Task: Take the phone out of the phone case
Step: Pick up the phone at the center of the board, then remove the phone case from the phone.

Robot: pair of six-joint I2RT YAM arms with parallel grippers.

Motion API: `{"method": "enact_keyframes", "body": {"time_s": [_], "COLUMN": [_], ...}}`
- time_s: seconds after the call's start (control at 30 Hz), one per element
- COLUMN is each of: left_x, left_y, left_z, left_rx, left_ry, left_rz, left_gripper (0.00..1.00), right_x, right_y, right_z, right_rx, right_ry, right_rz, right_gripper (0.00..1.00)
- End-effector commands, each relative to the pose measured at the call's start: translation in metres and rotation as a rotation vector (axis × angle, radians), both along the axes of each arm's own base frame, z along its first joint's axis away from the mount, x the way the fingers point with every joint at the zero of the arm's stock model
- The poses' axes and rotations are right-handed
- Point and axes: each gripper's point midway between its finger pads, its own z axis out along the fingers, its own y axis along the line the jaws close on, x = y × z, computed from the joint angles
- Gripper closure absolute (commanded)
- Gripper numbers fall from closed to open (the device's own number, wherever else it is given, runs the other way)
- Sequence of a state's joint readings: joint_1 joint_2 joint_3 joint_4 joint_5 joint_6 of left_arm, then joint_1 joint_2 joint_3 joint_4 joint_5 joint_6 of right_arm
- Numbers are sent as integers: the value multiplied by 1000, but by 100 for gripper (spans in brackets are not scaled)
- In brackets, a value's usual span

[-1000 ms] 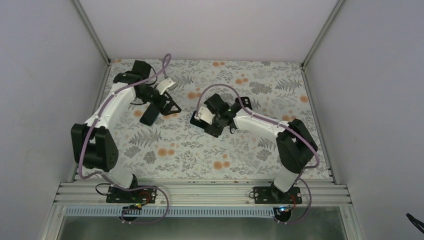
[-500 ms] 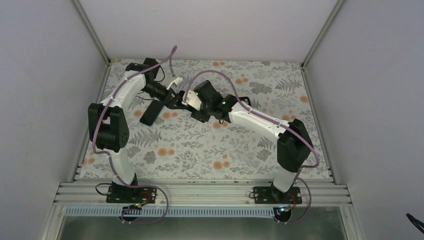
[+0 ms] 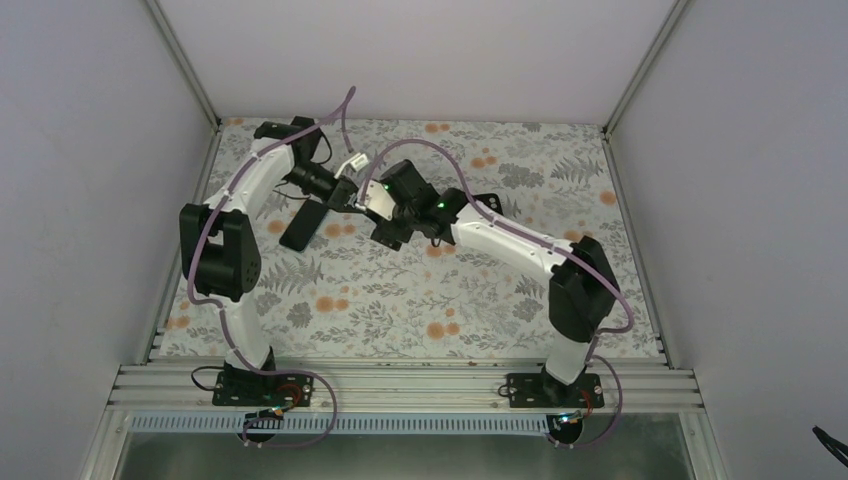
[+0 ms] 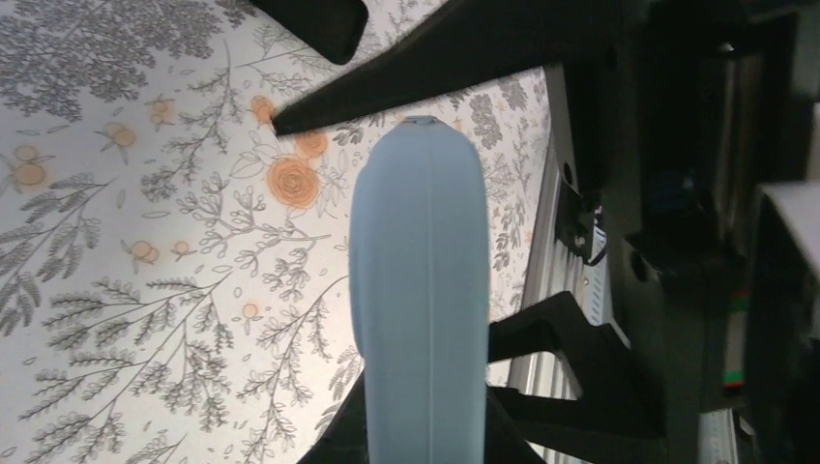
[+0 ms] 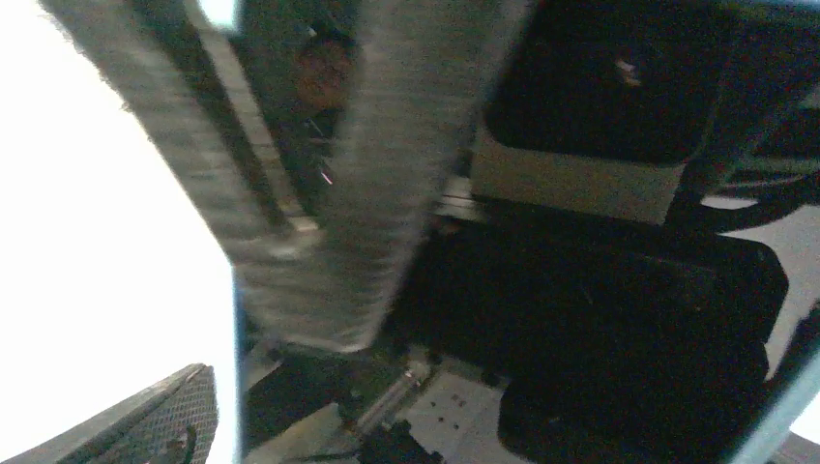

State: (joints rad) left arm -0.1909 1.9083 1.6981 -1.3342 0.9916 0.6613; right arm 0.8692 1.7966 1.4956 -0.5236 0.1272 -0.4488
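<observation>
Left gripper [image 3: 347, 194]: above the far-centre of the worktop [image 3: 400, 300], nosed toward the right gripper [image 3: 380, 216]. The two heads sit just beside each other; touching or apart cannot be judged from overhead.

Left wrist view: one pale finger [image 4: 418, 290] fills mid-frame and is cut off at the bottom edge. Clenched or released: clenched. Black arm hardware blocks the right side of this view.

Right wrist view: blurred, and blown out white on the left, showing only a grey strip and black masses. Overhead, a dark piece sits under the right gripper head, not separable from the gripper's own black parts. Grasping or released: cannot tell.

Black slab [image 3: 303, 227]: lies flat on the floral cloth, left of both grippers, toward the far-left corner and apart from both. Phone or phone case: cannot tell. One rounded corner of another black slab shows at the top edge of the left wrist view, cut off.

Edges: the slab is near the left edge but not at it. Bare cloth runs from the slab to the near-edge rail [image 3: 400, 385] and across to the right edge. The left arm's elbow stands close to the left edge.
</observation>
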Motion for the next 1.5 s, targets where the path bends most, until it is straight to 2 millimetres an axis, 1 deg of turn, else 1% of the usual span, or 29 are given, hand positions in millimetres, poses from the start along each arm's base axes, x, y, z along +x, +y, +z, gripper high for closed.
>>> {"method": "enact_keyframes", "body": {"time_s": [0.0, 0.13, 0.2, 0.27, 0.3, 0.33, 0.4, 0.43, 0.53, 0.63, 0.67, 0.7, 0.87, 1.07, 1.2, 1.37, 1.47], "left_x": [-4, -2, -1, -4, -7, -9, -16, -20, -32, -44, -47, -50, -61, -69, -79, -104, -111], "left_y": [-9, -6, 0, 7, 9, 10, 7, 5, -3, -11, -12, -16, -23, -26, -28, -41, -46], "left_z": [29, 28, 25, 23, 26, 29, 40, 46, 64, 75, 76, 76, 75, 80, 86, 78, 75], "left_rx": [-102, -63, -7, 50, 62, 64, 56, 55, 43, 33, 35, 34, 34, 23, 2, -9, -22], "left_ry": [-71, -107, -152, -216, -247, -267, -314, -340, -409, -445, -445, -445, -444, -455, -466, -440, -421], "left_rz": [-36, -48, -59, -84, -94, -100, -119, -131, -167, -195, -200, -210, -241, -254, -268, -338, -360], "left_gripper": [98, 98, 98, 98, 98, 98, 98, 98, 98, 98, 98, 98, 98, 98, 98, 98, 98], "right_x": [-20, -27, -35, -41, -40, -42, -49, -49, -43, -36, -34, -32, -23, -11, 7, 44, 61], "right_y": [-17, -57, -72, -87, -95, -99, -99, -98, -96, -93, -92, -90, -85, -91, -98, -103, -103], "right_z": [28, 35, 43, 47, 47, 44, 38, 34, 24, 18, 20, 14, 11, -3, -6, 8, 17], "right_rx": [68, 91, 132, 166, 175, 177, 169, 164, 150, 147, 154, 153, 160, 141, 142, 187, 200], "right_ry": [40, 109, 167, 238, 267, 301, 355, 368, 384, 402, 402, 419, 435, 450, 440, 420, 401], "right_rz": [60, 57, 97, 131, 140, 152, 191, 194, 193, 193, 198, 200, 208, 199, 175, 141, 122], "right_gripper": [0, 0, 0, 0, 0, 0, 0, 0, 0, 0, 0, 0, 0, 0, 0, 0, 0]}}
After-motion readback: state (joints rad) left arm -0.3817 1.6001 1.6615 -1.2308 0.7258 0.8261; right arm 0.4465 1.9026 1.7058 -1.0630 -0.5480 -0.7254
